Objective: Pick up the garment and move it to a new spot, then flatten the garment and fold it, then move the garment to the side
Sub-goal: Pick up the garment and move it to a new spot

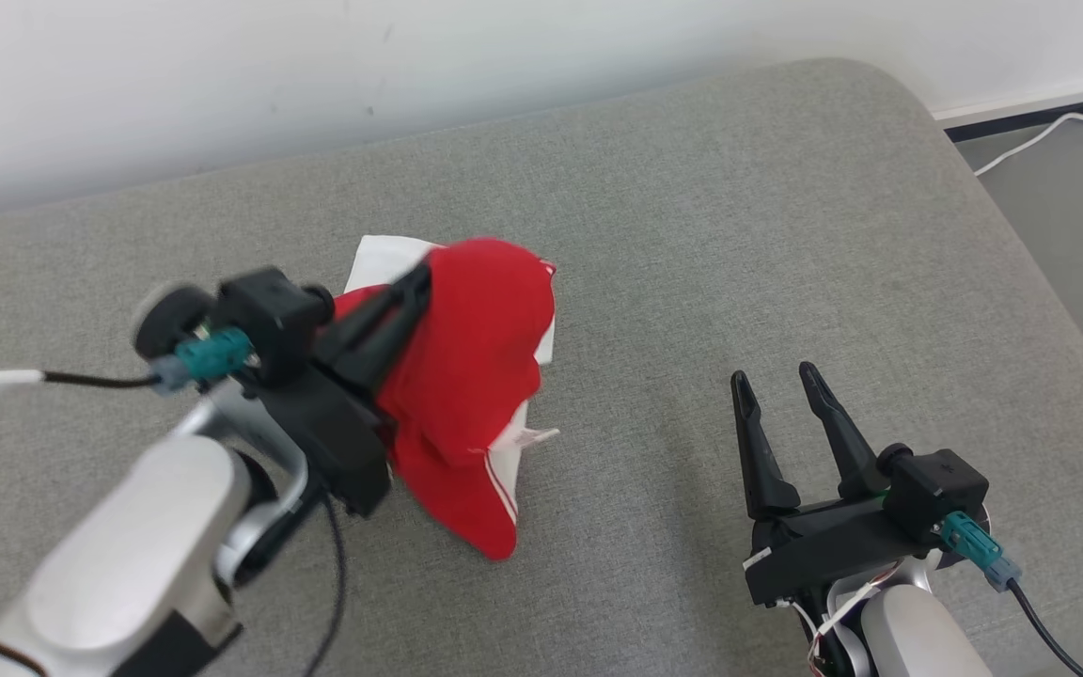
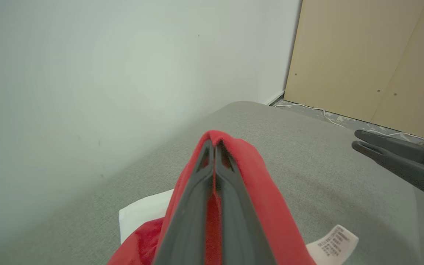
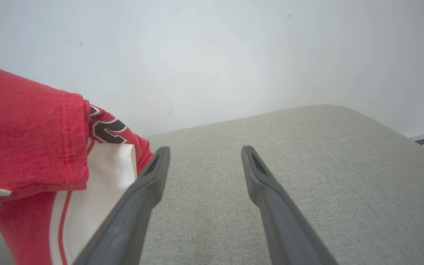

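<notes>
A red and white garment [image 1: 471, 376] hangs bunched from my left gripper [image 1: 421, 275], which is shut on a fold of it above the grey cushion [image 1: 739, 235]. In the left wrist view the fingers [image 2: 197, 206] are pressed together with red cloth [image 2: 267, 191] draped over them and a white care label [image 2: 333, 241] hanging at the lower right. My right gripper [image 1: 776, 378] stands open at the lower right, apart from the cloth. The right wrist view has the garment [image 3: 31, 129] hanging to the left of my open right gripper [image 3: 204, 151].
A white wall [image 1: 316, 66] runs along the cushion's far edge. Off the right end, a white cable [image 1: 1049, 127] lies on the floor. A pale wooden panel [image 2: 374, 59] stands beyond the cushion in the left wrist view.
</notes>
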`<state>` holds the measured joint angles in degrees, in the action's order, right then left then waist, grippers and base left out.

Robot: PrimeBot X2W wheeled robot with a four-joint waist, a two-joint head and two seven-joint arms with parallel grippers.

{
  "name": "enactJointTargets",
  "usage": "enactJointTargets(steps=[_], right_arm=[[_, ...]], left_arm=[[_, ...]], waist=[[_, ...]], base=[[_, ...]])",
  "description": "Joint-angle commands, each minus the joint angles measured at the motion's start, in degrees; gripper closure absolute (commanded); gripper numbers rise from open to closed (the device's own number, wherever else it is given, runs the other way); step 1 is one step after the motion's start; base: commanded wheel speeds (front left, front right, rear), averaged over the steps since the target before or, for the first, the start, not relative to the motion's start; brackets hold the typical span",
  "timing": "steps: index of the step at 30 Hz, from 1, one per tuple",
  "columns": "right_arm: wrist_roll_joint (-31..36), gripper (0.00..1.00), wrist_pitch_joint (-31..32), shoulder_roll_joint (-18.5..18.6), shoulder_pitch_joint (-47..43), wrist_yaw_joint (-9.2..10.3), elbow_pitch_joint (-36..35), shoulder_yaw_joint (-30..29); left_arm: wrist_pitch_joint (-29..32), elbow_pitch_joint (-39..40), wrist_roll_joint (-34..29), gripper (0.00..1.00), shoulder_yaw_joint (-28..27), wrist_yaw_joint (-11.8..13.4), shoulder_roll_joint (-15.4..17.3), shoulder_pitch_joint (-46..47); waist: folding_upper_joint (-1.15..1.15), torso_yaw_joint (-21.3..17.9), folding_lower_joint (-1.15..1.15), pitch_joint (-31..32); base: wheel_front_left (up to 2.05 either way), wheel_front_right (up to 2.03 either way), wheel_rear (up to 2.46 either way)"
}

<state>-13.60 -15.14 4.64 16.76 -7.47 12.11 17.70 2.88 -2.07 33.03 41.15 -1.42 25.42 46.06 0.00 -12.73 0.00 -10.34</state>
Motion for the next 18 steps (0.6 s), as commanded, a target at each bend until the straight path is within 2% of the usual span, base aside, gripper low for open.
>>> enactJointTargets(steps=[1,5,6,7,8,11,18], right_arm=[[0.0,0.00,-0.2,0.1,0.1,-0.04,0.1,0.2],[0.0,0.00,-0.2,0.2,0.3,-0.04,0.3,0.5],[0.0,0.00,-0.2,0.2,0.3,-0.04,0.3,0.5],[0.0,0.00,-0.2,0.2,0.3,-0.04,0.3,0.5],[0.0,0.00,-0.2,0.2,0.3,-0.04,0.4,0.6],[-0.1,0.00,-0.2,0.6,0.0,-0.04,0.6,0.5],[0.1,0.00,-0.2,0.7,-1.0,-0.04,0.9,0.1]], left_arm=[[-1.6,-1.9,0.5,1.00,0.5,-0.3,-1.1,-1.5],[-5.7,-8.5,1.2,1.00,1.8,-1.3,-4.7,-2.8],[-5.7,-8.5,1.2,1.00,1.8,-1.3,-4.7,-2.8],[-6.9,-10.0,0.7,0.60,2.3,-1.4,-5.5,-2.8],[-7.8,-11.5,0.4,0.00,2.8,-1.6,-6.3,-3.1],[-10.9,-15.8,0.6,0.00,3.8,-2.0,-9.3,-3.8],[-14.8,-17.9,0.1,0.00,5.3,-1.0,-11.9,-7.1]], waist=[[0.00,0.1,0.00,0.0],[0.00,0.2,0.00,0.0],[0.00,0.2,0.00,0.0],[0.00,0.2,0.00,0.0],[0.00,0.2,0.00,0.1],[0.00,0.4,0.00,0.5],[0.00,2.0,0.00,1.8]], base=[[0.00,0.00,0.00],[0.00,0.00,0.00],[0.00,0.00,0.00],[0.00,0.00,0.00],[0.00,0.00,0.00],[0.00,0.00,0.00],[0.00,0.00,0.00]])
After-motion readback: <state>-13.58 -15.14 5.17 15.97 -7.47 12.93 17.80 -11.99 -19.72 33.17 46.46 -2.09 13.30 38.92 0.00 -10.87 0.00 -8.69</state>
